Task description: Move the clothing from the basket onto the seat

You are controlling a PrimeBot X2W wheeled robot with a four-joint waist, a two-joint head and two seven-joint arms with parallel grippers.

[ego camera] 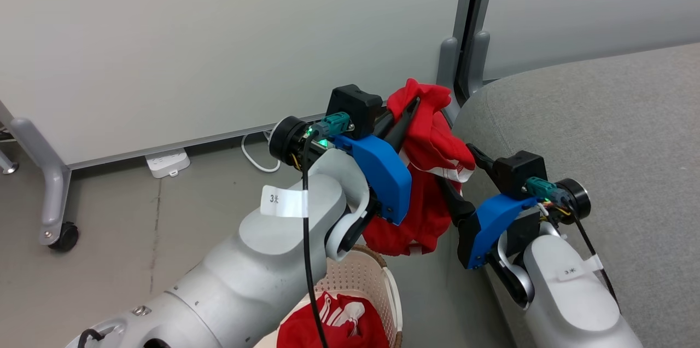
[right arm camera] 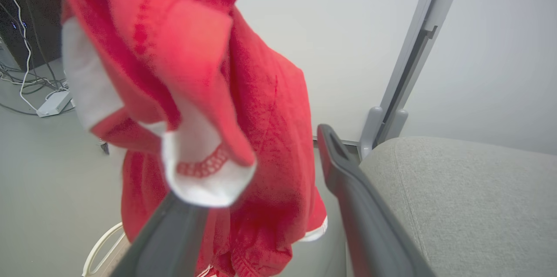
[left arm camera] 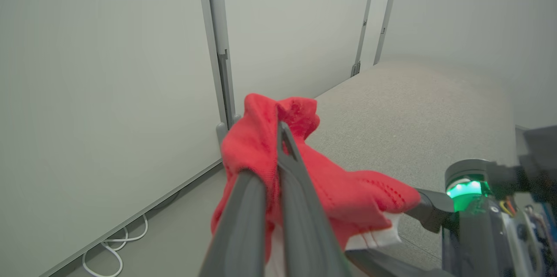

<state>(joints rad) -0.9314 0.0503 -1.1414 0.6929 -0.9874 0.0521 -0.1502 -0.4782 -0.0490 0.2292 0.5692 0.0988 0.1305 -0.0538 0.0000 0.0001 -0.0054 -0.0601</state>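
Carrying one red garment above the basket, the left pincer pinches it beside the seat; the right pincer stands spread; a second garment waits in the basket; next, likely close the right pincer on the garment, then release the left.

The left forearm and right forearm are glossy pale grey shells, each tagged with a white paper label marked "3". Above the left wrist's blue cover sits a black box; beside that cover, a teal connector and a green light; below it, a black cable runs along the shell. The left gripper and right gripper have long dark grey fingers.
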